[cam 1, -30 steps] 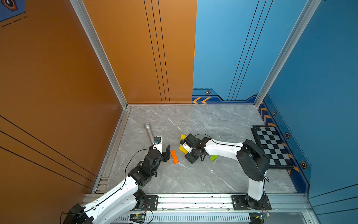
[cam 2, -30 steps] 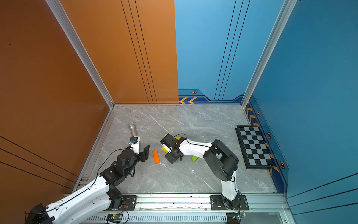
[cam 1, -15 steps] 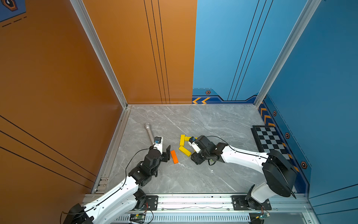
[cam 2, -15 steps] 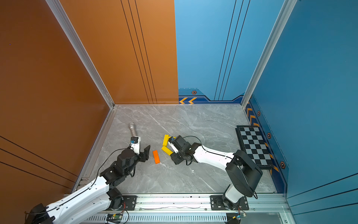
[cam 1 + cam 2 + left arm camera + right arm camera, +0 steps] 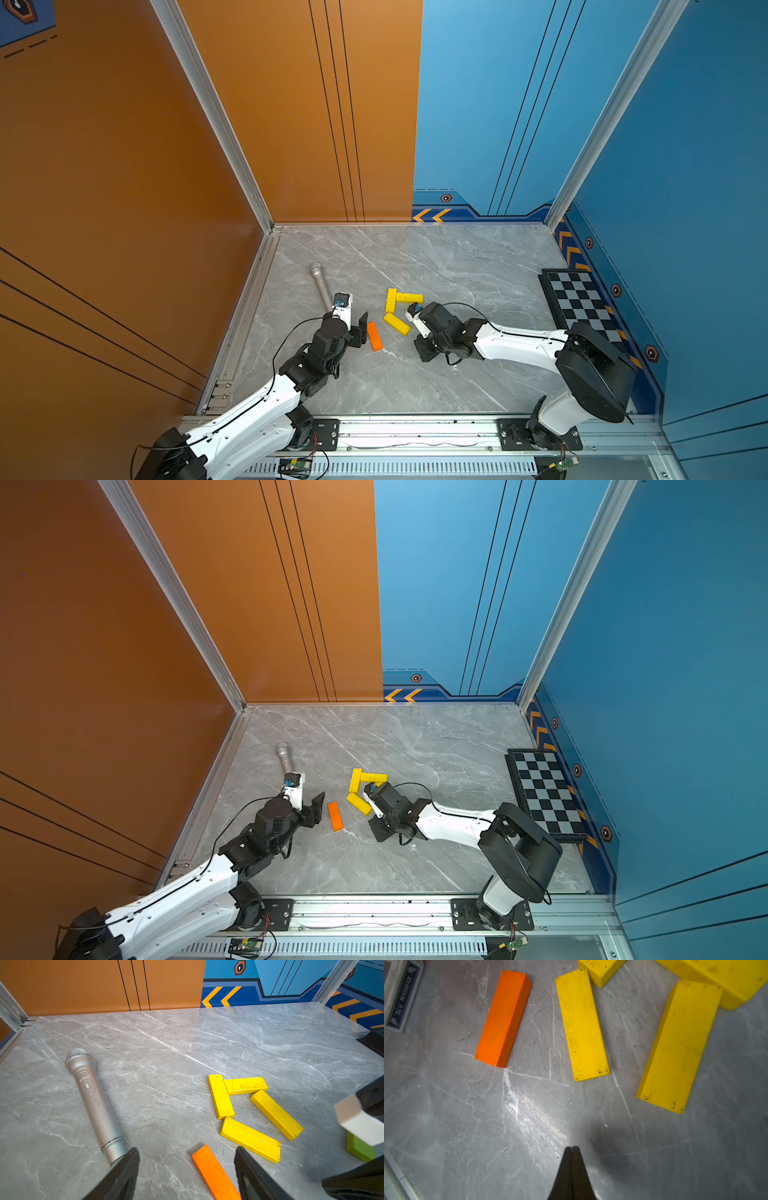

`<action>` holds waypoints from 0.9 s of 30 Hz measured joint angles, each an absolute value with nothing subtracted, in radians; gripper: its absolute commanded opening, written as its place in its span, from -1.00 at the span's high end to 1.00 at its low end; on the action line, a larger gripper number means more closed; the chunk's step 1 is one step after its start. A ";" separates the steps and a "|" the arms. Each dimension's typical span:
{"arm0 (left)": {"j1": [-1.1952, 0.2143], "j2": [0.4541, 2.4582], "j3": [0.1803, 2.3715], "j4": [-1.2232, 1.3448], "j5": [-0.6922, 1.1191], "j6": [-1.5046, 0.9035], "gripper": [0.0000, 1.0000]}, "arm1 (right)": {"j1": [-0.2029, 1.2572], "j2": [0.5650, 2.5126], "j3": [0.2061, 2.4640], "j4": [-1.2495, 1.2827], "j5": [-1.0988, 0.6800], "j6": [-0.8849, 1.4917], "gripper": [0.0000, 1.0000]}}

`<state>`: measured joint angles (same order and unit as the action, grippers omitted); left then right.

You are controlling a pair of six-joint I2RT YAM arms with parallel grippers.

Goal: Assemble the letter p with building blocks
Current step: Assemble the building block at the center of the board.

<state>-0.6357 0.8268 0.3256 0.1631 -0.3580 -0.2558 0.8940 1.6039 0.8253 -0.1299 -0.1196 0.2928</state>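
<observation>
Your right gripper point(image 5: 572, 1149) sits pinched closed, empty; your left gripper point(image 5: 186, 1151) gapes wide beside the flat orange rectangular bar point(image 5: 215, 1174).

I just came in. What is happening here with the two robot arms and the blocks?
The arms are laying out a letter p on the marble table. Four yellow blocks lie in a rough, crooked loop. The right gripper is shut and empty near them. The left gripper is open next to the orange block, which lies flat, not gripped. The green block lies apart, partly hidden by the right arm.
</observation>
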 measured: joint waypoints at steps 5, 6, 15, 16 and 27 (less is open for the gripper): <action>-0.635 0.827 0.326 0.165 -0.358 -0.255 -0.48 | 0.894 1.670 0.825 -0.080 -0.136 0.305 1.00; -0.635 0.826 0.326 0.165 -0.358 -0.255 -0.48 | 0.894 1.678 0.825 -0.075 -0.138 0.306 1.00; -0.635 0.821 0.326 0.165 -0.358 -0.255 -0.48 | 0.890 1.713 0.833 -0.011 -0.165 0.316 1.00; -0.635 0.821 0.326 0.165 -0.358 -0.255 -0.48 | 0.888 1.717 0.835 -0.006 -0.166 0.316 1.00; -0.635 0.821 0.326 0.165 -0.358 -0.255 -0.48 | 0.851 1.740 0.850 0.020 -0.171 0.342 1.00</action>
